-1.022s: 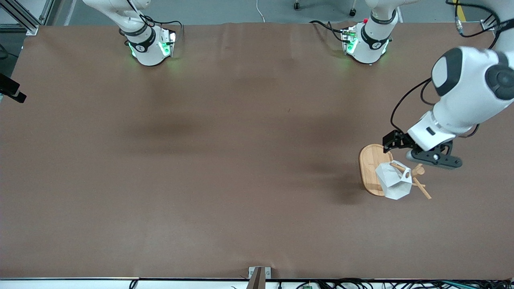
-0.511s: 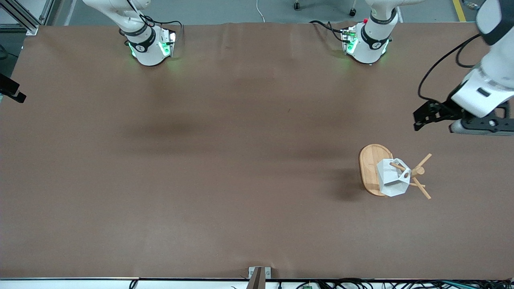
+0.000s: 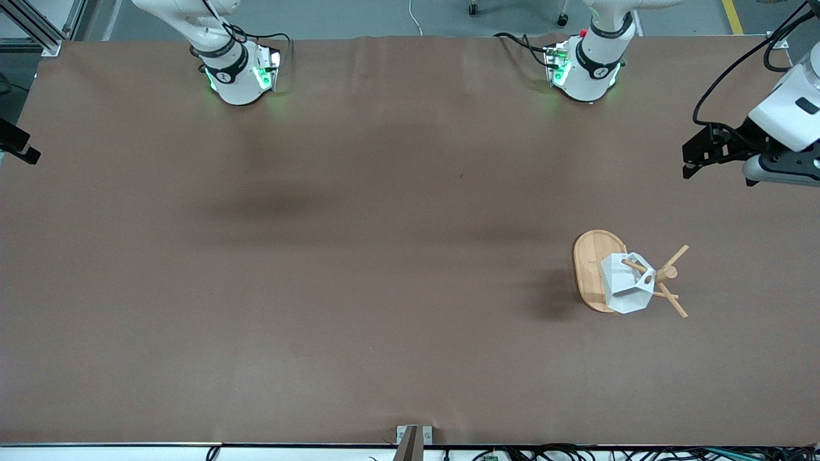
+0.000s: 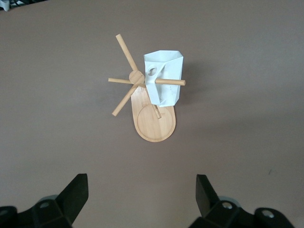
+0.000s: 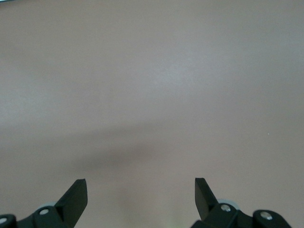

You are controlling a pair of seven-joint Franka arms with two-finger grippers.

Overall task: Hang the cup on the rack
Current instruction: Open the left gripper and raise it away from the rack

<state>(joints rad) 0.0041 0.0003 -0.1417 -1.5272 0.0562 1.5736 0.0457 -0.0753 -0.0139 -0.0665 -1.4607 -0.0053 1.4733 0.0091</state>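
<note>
The white faceted cup [image 3: 626, 291] hangs by its handle on a peg of the bamboo rack [image 3: 589, 262], which stands toward the left arm's end of the table. In the left wrist view the cup [image 4: 168, 64] sits on a peg above the oval base [image 4: 154, 126]. My left gripper [image 3: 688, 160] is open and empty, up in the air over the table top, well clear of the rack; its jaws [image 4: 141, 190] stand wide apart. My right gripper [image 5: 140, 190] is open and empty over bare table, out of the front view.
The brown table cover [image 3: 359, 256] is bare around the rack. Both arm bases [image 3: 237, 70] [image 3: 586, 67] stand along the table's edge farthest from the front camera. A small bracket [image 3: 413, 438] sits at the nearest edge.
My left gripper has drawn away from the rack, rising and moving toward the left arm's end of the table. The cup stays on the peg, settled slightly.
</note>
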